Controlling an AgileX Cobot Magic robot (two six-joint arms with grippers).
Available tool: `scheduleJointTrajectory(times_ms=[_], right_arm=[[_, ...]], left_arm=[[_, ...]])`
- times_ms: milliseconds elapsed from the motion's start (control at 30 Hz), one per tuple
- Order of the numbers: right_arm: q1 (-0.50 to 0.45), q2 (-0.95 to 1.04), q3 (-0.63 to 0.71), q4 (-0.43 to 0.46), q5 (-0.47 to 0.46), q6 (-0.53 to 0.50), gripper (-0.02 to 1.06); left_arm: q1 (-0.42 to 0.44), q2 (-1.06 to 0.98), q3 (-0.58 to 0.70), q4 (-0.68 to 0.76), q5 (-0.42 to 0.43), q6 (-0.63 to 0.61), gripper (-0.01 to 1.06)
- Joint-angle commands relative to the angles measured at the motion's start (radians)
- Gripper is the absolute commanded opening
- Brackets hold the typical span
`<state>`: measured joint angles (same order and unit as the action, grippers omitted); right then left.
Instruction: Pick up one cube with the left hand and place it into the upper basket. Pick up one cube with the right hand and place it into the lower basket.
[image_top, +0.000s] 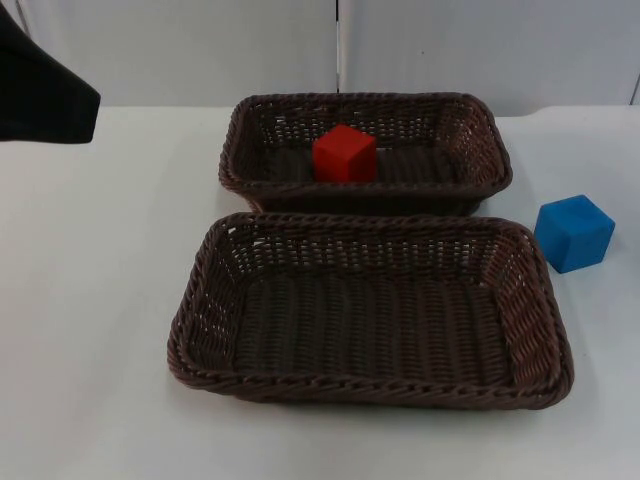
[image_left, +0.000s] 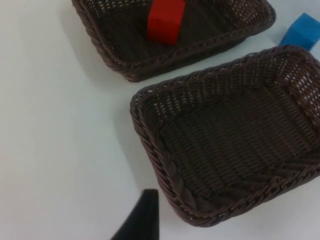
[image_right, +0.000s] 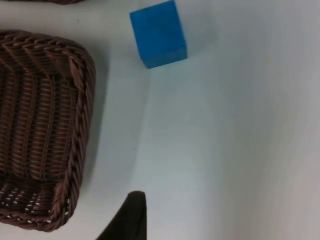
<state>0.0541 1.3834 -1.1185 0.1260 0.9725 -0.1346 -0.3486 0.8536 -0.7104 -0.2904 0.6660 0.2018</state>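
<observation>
- The left gripper appears as one black fingertip above bare bench, near a corner of the lower basket; it touches nothing, and I cannot tell how far it is open.
- The right gripper likewise appears as one black fingertip over bare bench, beside the lower basket's end wall; it holds nothing that can be seen, and its opening cannot be judged.
- In the top view a black part of the left arm sits at the upper left corner, well away from both baskets.
- The upper basket is a dark brown, rectangular woven wicker tray with a braided rim and open-weave sloping walls.
- The lower basket is of the same weave and shape, larger in the picture, lying just in front of the upper one with a narrow strip of bench between them; nothing lies in it.
- The red cube rests on the floor of the upper basket, roughly mid-length, smooth and matte with crisp edges; it lies well apart from the left gripper.
- The blue cube stands on the bench just beside the lower basket's far right corner, not touching it; it is well apart from the right gripper.
- The bench is smooth and white.
</observation>
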Motion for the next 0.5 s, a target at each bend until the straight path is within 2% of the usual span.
scheduleJointTrajectory(times_ms=[0, 167, 367, 467], right_arm=[[0.034, 0.055, -0.037, 0.007, -0.009, -0.012, 1.05], [0.102, 0.171, -0.109, 0.0, -0.044, -0.012, 1.05], [0.162, 0.296, -0.195, -0.093, -0.079, -0.012, 1.05], [0.167, 0.338, -0.214, -0.101, -0.111, -0.012, 1.05]], left_arm=[[0.001, -0.006, 0.003, -0.009, 0.001, -0.005, 0.94], [0.001, -0.006, 0.003, -0.009, 0.001, -0.005, 0.94], [0.001, -0.006, 0.003, -0.009, 0.001, -0.005, 0.94], [0.001, -0.006, 0.003, -0.009, 0.001, -0.005, 0.94]])
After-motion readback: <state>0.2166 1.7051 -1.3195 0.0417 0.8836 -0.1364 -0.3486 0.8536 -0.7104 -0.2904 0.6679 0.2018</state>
